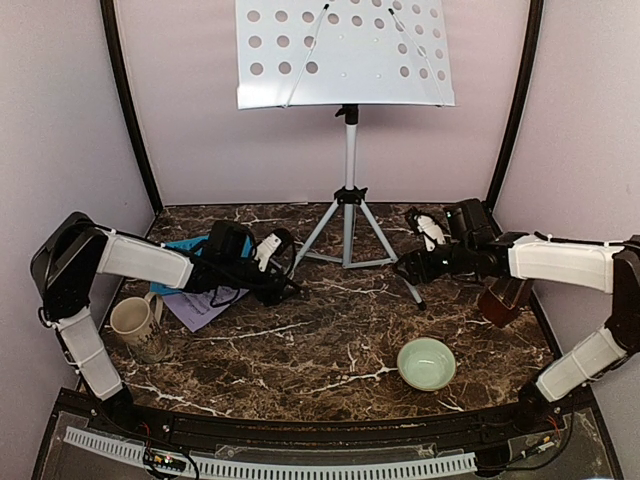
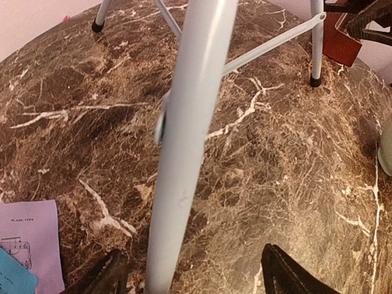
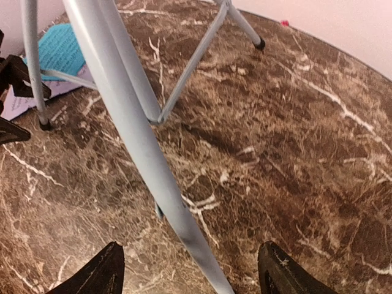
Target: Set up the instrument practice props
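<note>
The music stand (image 1: 349, 150) stands upright at the upper centre of the top view, its perforated desk (image 1: 340, 50) bare and its tripod feet on the marble table (image 1: 300, 350). The step in hand looks like positioning the stand, with one gripper at a leg on each side.

In the left wrist view, the left gripper (image 2: 195, 272) has its jaws apart. One tripod leg (image 2: 184, 141) runs up between them, nearer the left finger, and neither finger visibly presses on it. In the right wrist view, the right gripper (image 3: 190, 269) is likewise spread wide around another leg (image 3: 131, 141).

The lilac sheet (image 1: 195, 305) and blue sheet (image 1: 180, 245) lie flat at the left of the top view, partly under the left arm. The metronome (image 1: 503, 300) sits at the right, beneath the right arm. The mug (image 1: 133, 325) and bowl (image 1: 427, 362) sit lower in the frame.

Next, both sets of jaws probably need to close squarely on their legs. Any shift should be made together, so the tall stand does not tip.
</note>
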Tool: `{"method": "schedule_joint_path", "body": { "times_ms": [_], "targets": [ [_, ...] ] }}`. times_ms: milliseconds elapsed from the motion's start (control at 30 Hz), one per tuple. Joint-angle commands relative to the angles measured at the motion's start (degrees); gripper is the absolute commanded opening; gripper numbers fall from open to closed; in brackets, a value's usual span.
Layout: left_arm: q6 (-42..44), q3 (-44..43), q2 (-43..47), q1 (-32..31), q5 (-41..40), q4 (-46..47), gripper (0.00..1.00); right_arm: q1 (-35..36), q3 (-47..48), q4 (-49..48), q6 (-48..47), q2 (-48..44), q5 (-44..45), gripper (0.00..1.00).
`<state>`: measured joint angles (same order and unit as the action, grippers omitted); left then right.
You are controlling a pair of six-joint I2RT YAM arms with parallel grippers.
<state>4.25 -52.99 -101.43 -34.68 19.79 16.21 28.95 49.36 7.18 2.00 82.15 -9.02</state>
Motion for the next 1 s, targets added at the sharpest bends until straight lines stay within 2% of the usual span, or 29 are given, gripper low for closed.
{"method": "schedule_joint_path", "body": {
  "times_ms": [0,100,300,400,500,600,633,700,733,833,967],
  "targets": [
    [2.2,-3.5,4.9,-0.2,1.7,-3.1,0.78,0.4,4.1,-5.2,-1.2,-1.4,-3.6,0.76],
    [2.1,-9.7,2.6,-0.2,2.5,-4.9,0.74,0.5,8.8,-6.6,-0.9,2.9,-6.0,0.75],
    [1.0,-20.9,-5.3,-0.2,2.8,-8.2,0.64,2.0,20.0,-5.1,-1.1,12.9,-7.7,0.66],
    [0.6,-23.6,-7.3,-0.3,2.6,-9.3,0.51,2.7,22.1,-3.7,-1.2,15.4,-7.9,0.57],
    [0.2,-23.3,-7.3,-0.2,3.2,-10.4,0.38,2.8,20.6,-3.4,-1.0,15.4,-7.1,0.38],
    [0.0,-21.0,-5.1,-0.2,3.3,-12.9,0.21,2.8,18.7,-0.2,-0.7,13.8,-5.4,0.06],
    [-0.1,-19.9,-3.8,-0.2,3.1,-13.4,0.15,2.8,18.4,1.6,-0.6,12.6,-4.7,0.0],
    [-0.9,-16.5,-0.8,-0.2,2.1,-13.6,0.02,2.7,17.2,4.0,0.7,10.2,-2.9,0.0],
    [-1.1,-14.9,0.4,-0.2,1.6,-13.4,0.0,2.6,15.8,5.1,1.3,9.6,-2.0,0.0],
    [-3.6,-12.0,1.6,0.9,2.5,-13.6,0.0,1.3,14.3,9.5,3.0,7.6,-1.6,0.0],
    [-4.5,-12.8,-1.4,2.1,1.9,-13.1,0.0,0.5,12.0,7.8,5.3,7.3,-4.4,0.0]
  ]
}}
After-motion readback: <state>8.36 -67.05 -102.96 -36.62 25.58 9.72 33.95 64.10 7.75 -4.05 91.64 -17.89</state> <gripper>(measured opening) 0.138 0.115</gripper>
